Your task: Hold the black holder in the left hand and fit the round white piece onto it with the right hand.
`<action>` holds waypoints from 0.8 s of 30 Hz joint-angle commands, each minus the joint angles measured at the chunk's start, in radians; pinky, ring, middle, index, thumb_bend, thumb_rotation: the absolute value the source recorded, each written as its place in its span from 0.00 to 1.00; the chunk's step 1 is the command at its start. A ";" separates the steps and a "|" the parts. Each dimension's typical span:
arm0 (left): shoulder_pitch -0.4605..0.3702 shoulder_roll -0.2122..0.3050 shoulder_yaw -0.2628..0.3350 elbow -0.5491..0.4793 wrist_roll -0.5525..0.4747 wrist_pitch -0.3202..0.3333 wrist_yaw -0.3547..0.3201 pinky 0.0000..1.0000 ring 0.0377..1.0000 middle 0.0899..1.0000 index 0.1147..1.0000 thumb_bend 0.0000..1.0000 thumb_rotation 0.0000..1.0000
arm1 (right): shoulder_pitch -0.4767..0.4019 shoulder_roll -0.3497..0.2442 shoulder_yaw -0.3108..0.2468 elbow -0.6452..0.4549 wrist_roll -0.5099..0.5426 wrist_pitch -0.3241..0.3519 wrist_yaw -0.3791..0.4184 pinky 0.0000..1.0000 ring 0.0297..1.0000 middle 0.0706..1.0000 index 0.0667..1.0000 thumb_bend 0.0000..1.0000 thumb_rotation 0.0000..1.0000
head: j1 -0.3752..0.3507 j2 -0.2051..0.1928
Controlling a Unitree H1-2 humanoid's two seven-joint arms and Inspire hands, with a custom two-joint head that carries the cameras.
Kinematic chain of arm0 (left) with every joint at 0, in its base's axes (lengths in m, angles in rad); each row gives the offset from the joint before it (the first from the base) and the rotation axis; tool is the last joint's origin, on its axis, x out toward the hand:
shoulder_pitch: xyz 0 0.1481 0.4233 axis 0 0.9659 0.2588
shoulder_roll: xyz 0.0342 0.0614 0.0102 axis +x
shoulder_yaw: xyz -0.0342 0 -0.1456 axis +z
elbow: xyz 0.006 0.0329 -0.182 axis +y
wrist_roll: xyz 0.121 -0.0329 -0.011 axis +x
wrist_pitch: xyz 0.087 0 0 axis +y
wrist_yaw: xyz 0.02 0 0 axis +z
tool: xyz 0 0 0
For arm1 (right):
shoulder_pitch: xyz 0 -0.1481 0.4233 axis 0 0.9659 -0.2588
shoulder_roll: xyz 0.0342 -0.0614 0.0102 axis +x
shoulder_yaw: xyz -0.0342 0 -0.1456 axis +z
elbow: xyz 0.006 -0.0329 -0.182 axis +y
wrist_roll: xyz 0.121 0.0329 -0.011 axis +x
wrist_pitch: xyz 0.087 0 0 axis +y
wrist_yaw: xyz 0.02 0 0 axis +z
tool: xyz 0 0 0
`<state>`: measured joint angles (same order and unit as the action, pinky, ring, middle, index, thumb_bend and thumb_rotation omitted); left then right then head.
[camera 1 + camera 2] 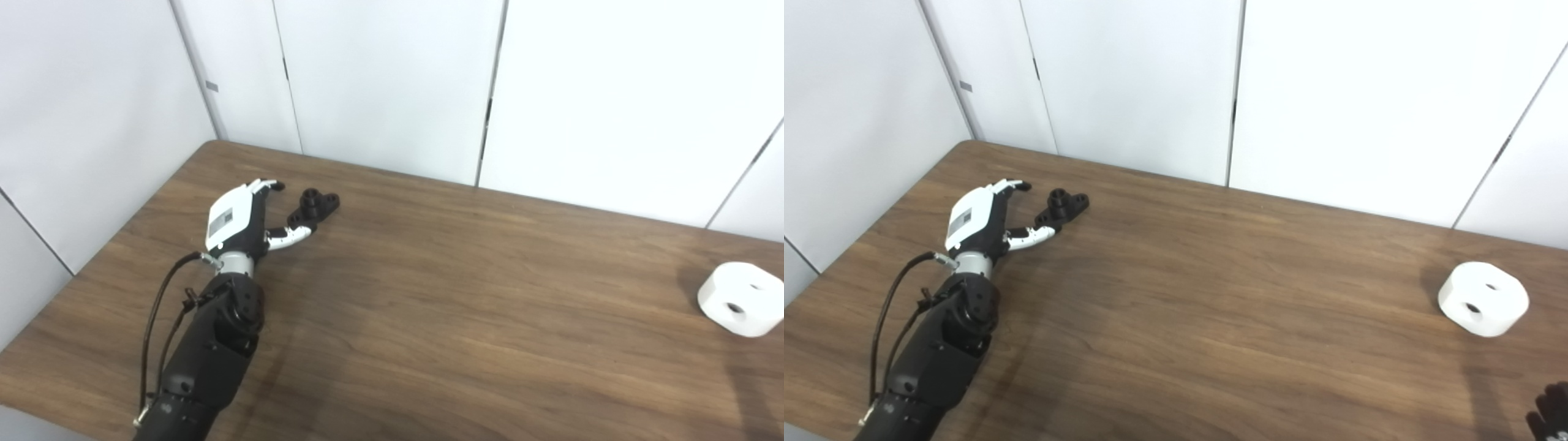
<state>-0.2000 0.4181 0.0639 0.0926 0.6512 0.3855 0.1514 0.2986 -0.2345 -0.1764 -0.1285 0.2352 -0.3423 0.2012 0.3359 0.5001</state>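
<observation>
White wall panels stand behind a dark wooden table (pixel 429 294) that fills both views. From the left eye, the left hand (pixel 245 217) lies near the far left corner of the surface, its fingers spread and holding nothing, thumb tip just short of or brushing the black holder (pixel 313 207); contact cannot be told. That holder rests on the surface just ahead and to the right of the hand, toward the far edge, its long axis running diagonally from near-left to far-right with a short collar standing up from its middle. The round white piece (pixel 742 298) sits well apart by the right edge, holes showing in its top and side; no right hand appears in this view. From the right eye, the same layout holds, and dark fingertips of the right hand (pixel 1549 416) just enter at the bottom right corner, too little visible to say whether it is released or clenched. By my judgement the left hand is far nearer the holder and needs only a small reach forward and rightward to close across its narrow width.
</observation>
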 commanded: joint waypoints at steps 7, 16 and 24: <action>-0.088 0.043 -0.016 0.066 0.021 -0.002 0.025 0.96 0.95 0.90 0.78 0.83 0.33 | 0.033 0.045 0.039 0.089 0.003 0.024 0.003 1.00 1.00 1.00 1.00 0.70 1.00 | -0.004 0.003; -0.134 0.052 -0.033 0.147 0.009 -0.011 0.030 0.96 0.95 0.90 0.76 0.83 0.32 | 0.034 0.050 0.039 0.090 0.003 0.021 -0.002 1.00 1.00 1.00 1.00 0.72 1.00 | -0.008 0.007; -0.170 0.060 -0.054 0.181 0.003 0.017 -0.008 0.96 0.95 0.91 0.75 0.81 0.34 | 0.038 0.053 0.042 0.080 -0.004 0.029 -0.009 1.00 1.00 0.99 1.00 0.72 1.00 | -0.013 0.009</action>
<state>-0.3142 0.4434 0.0092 0.2836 0.6519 0.3977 0.1379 0.2997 -0.2331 -0.1774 -0.1280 0.2353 -0.3462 0.1922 0.3221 0.5077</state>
